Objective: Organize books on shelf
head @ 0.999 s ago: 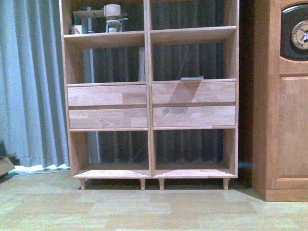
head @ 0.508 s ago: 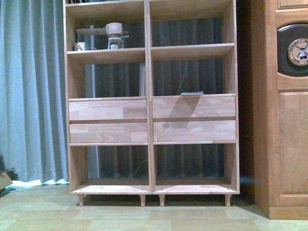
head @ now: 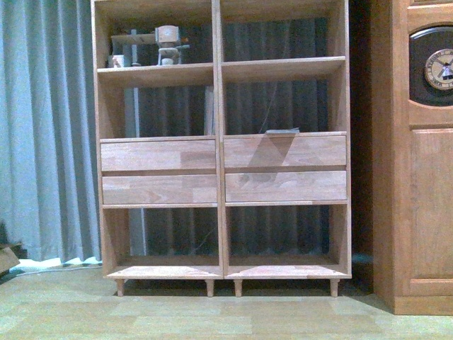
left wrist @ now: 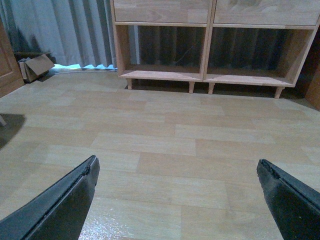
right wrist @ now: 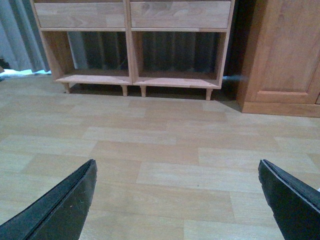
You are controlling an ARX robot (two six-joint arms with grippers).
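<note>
The black left gripper (left wrist: 176, 164) and black right gripper (right wrist: 176, 165) are released wide, grasping nothing, facing the light natural-wood bookcase (head: 283, 151) with drawers.

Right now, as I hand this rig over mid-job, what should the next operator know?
Left pincer: open, holding nothing.
Right pincer: open, holding nothing.
Shelf stands straight ahead, beside the clock cabinet.
A thin flat item, possibly a book, lies in the right middle compartment, above the drawers. Another thin item, possibly a book, stands upright in the left middle compartment.
Done: cannot tell.
Left: find the books and set them on the shelf.
</note>
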